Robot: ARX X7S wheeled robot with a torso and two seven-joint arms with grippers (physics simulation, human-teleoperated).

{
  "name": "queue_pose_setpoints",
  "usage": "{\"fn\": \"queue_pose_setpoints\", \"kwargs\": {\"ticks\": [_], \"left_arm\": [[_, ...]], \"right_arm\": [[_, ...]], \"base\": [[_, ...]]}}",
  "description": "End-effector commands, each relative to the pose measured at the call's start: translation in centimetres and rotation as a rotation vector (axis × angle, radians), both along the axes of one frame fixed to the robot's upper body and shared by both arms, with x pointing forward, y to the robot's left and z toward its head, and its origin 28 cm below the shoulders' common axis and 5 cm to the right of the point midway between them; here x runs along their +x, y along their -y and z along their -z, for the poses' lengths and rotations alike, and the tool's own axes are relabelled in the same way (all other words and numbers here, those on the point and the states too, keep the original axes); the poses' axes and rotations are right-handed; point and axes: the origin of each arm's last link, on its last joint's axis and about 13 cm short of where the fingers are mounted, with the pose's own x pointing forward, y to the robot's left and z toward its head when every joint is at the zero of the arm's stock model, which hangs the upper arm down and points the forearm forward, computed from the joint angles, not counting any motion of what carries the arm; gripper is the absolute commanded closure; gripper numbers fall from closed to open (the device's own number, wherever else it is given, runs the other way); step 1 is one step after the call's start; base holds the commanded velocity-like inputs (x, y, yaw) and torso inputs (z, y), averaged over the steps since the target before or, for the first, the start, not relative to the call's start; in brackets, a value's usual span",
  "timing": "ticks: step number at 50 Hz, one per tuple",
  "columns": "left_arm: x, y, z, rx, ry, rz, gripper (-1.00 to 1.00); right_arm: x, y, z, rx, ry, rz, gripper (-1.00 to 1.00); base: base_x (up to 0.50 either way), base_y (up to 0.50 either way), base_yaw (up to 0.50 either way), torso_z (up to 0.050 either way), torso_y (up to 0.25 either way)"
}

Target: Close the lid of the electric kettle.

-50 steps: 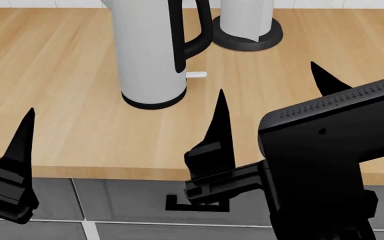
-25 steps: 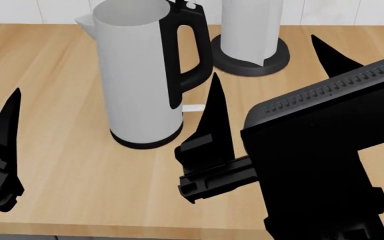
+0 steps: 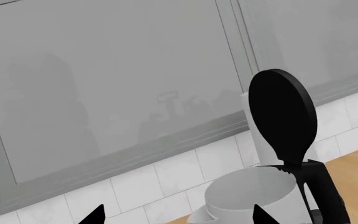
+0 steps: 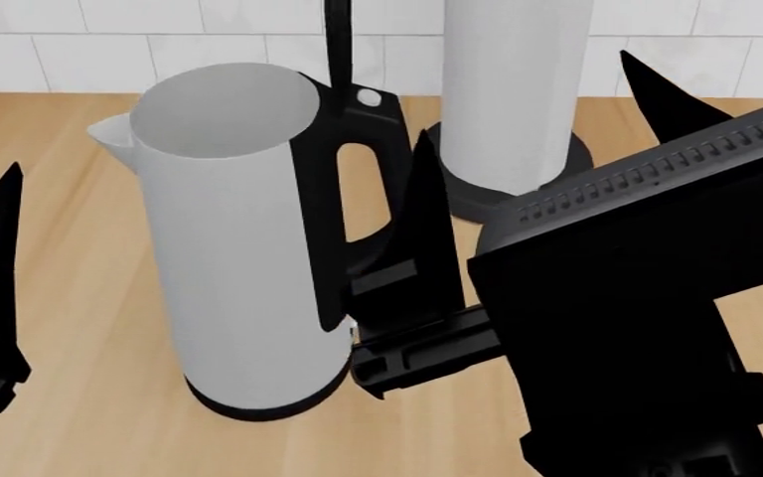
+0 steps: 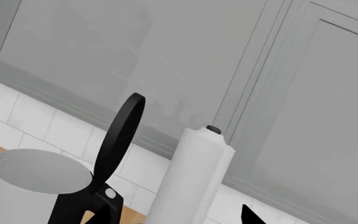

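Change: head view has risen; the electric kettle (image 4: 242, 248) now shows its open top.
Lid (image 3: 283, 122): upright, unclosed.
Right gripper (image 4: 540, 139): fingers spread, empty.
Left gripper (image 3: 175, 215): fingers apart, empty.

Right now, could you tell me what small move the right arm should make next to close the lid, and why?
Probably raise the right gripper up behind the lid. The lid stands upright on its hinge above the open kettle, and the gripper sits lower, beside the handle, touching nothing.
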Motion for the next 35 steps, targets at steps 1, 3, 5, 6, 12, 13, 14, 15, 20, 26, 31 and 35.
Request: {"fn": "queue_pose_setpoints", "kwargs": {"ticks": [1, 3, 5, 6, 12, 13, 14, 15, 20, 26, 31, 35], "left_arm": [[-0.3, -0.2, -0.2, -0.005, 0.010, -0.007, -1.00], [-0.3, -0.2, -0.2, -0.005, 0.013, -0.008, -1.00], [-0.3, -0.2, -0.3, -0.007, 0.015, -0.009, -1.00], [-0.4, -0.2, -0.3, -0.012, 0.020, -0.012, -1.00], [-0.4, -0.2, -0.4, -0.009, 0.025, -0.016, -1.00], [-0.4, -0.2, -0.4, -0.010, 0.025, -0.017, -1.00], [-0.4, -0.2, -0.3, -0.010, 0.024, -0.018, -1.00], [-0.4, -0.3, -0.3, -0.009, 0.023, -0.020, -1.00], [-0.4, -0.4, -0.3, -0.009, 0.027, -0.030, -1.00], [-0.6, -0.5, -0.2, -0.015, 0.027, -0.033, -1.00], [-0.6, -0.5, -0.2, -0.020, 0.029, -0.039, -1.00], [-0.7, -0.6, -0.3, -0.022, 0.031, -0.041, -1.00]], "right_arm": [[0.0, -0.2, 0.0, -0.006, 0.005, -0.007, -1.00], [-0.1, -0.2, 0.2, -0.022, 0.011, -0.002, -1.00], [-0.1, -0.2, 0.2, -0.022, 0.010, 0.000, -1.00], [-0.3, -0.2, 0.2, -0.027, 0.021, -0.010, -1.00], [-0.3, -0.2, 0.1, -0.010, 0.022, -0.019, -1.00], [-0.3, -0.2, 0.1, -0.007, 0.023, -0.022, -1.00], [-0.4, -0.2, 0.0, -0.004, 0.023, -0.026, -1.00], [-0.4, -0.2, -0.2, 0.011, 0.020, -0.047, -1.00], [-0.4, 0.1, -1.8, 0.000, 0.020, -0.050, -1.00], [1.1, 1.1, -3.1, 0.036, -0.004, -0.021, -1.00], [2.3, 1.8, -3.3, 0.056, -0.041, -0.005, -1.00], [2.9, 2.4, -3.5, 0.072, -0.062, 0.015, -1.00]], "base": [[0.42, 0.00, 0.00, 0.000, 0.000], [0.42, 0.00, 0.00, 0.000, 0.000], [0.36, 0.00, 0.00, 0.000, 0.000], [0.29, 0.00, 0.00, 0.000, 0.000], [0.14, 0.00, 0.00, 0.000, 0.002], [0.00, 0.00, 0.00, 0.000, 0.000], [0.00, 0.00, 0.00, 0.000, 0.000], [0.00, 0.00, 0.00, 0.000, 0.000], [0.00, 0.00, 0.00, 0.000, 0.000], [0.00, 0.00, 0.00, 0.000, 0.000], [0.00, 0.00, 0.00, 0.000, 0.000], [0.00, 0.00, 0.00, 0.000, 0.000]]}}
